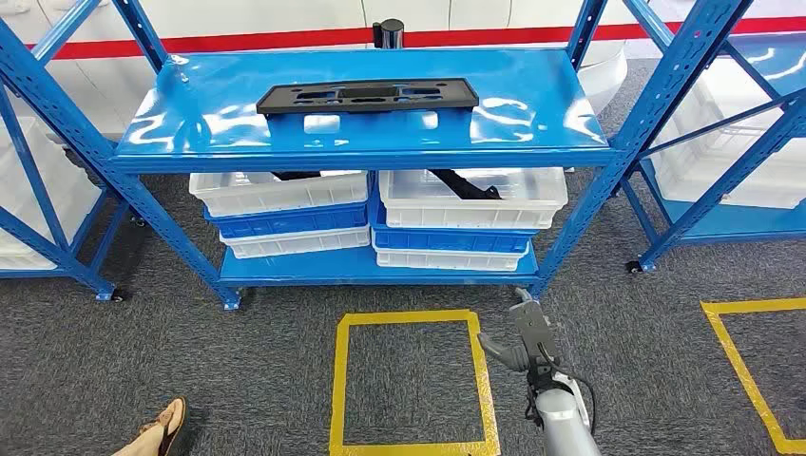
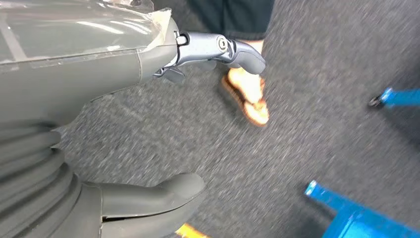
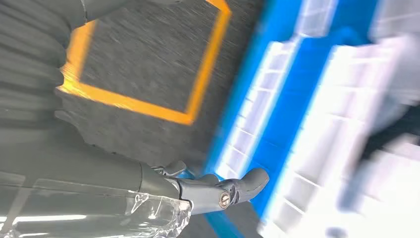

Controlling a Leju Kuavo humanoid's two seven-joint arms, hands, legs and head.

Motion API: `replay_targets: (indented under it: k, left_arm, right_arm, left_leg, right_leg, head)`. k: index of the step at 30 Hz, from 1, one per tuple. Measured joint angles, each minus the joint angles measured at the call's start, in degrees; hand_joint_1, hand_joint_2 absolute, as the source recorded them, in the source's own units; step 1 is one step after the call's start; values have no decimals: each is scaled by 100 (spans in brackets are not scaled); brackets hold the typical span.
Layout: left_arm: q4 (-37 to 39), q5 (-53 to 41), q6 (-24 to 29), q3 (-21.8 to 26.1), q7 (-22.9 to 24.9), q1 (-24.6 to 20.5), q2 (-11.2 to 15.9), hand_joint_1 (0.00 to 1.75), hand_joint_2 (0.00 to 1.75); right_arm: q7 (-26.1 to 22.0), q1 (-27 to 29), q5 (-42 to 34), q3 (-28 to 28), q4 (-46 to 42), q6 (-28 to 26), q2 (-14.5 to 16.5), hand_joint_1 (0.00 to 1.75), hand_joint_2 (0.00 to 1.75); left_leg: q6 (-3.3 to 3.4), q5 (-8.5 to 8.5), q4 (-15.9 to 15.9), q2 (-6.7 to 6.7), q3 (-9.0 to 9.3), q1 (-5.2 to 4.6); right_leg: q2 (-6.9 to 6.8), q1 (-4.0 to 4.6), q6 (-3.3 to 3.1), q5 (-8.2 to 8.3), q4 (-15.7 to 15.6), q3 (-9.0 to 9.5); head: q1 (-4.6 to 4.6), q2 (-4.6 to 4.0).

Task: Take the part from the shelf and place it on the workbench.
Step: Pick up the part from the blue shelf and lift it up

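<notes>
Nearest the robot, the right hand (image 1: 528, 344) is hanging low over the grey carpet (image 1: 238, 380), fingers apart and holding nothing. In the right wrist view the same hand (image 3: 148, 186) is showing its fingers spread loosely, with streaked blue shelving and white bins beyond. The left hand (image 2: 124, 124) is pointing down at the floor, thumb and fingers well apart, nothing between them; a person's sandalled foot (image 2: 249, 94) is standing near it. That foot (image 1: 160, 429) is also appearing at the lower left of the head view.

Just ahead, a yellow taped square (image 1: 415, 380) is marking the carpet directly in front of the shelf, probably a standing mark for the robot. Part of another yellow outline (image 1: 751, 370) is lying to the right.

Further on, the blue shelf (image 1: 361, 128) is carrying the part (image 1: 369, 95), a long flat black plate with cut-outs, lying across the middle of the top deck, alone and unobstructed, likely laid there for an easy reach from the front. On the lower level, 2 stacks of white and blue bins are sitting side by side. The top left bin (image 1: 280, 190) and top right bin (image 1: 472, 195) are each holding a dark piece, only partly visible under the deck.

Judging from this, the reach for the part is not yet begun.
</notes>
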Motion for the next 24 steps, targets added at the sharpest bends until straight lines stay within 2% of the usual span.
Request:
replay_targets:
  k: [3,14,18,24]
  left_arm:
    - [-101,-173,-35,192,-40,-21,-45,0,175]
    - [-375,-1095,-130,977,-343,-175,-229,0,175]
    - [-377,-1403,-108,1161,-439,-249,-249,0,0]
    - [-300,-1849,3,1348,-568,-369,-251,0,0]
  right_arm:
    - [-31,0,21,85,-325,-60,-1,0,175]
    - [-114,23,119,689,-2360,-462,-157,0,175]
    - [-119,42,196,937,-3140,-624,-290,0,175]
    - [-83,-1,384,1313,-4264,-832,-511,0,175]
  left_leg:
    - [0,0,0,0,0,0]
    - [1,1,3,1,4,0]
    - [1,1,2,1,5,0]
    - [1,1,3,0,6,0]
  right_leg:
    - [0,0,0,0,0,0]
    - [0,0,0,1,0,2]
    - [0,0,0,1,0,3]
    - [0,0,0,1,0,8]
  head:
    - [0,0]
    - [1,0]
    - [0,0]
    - [0,0]
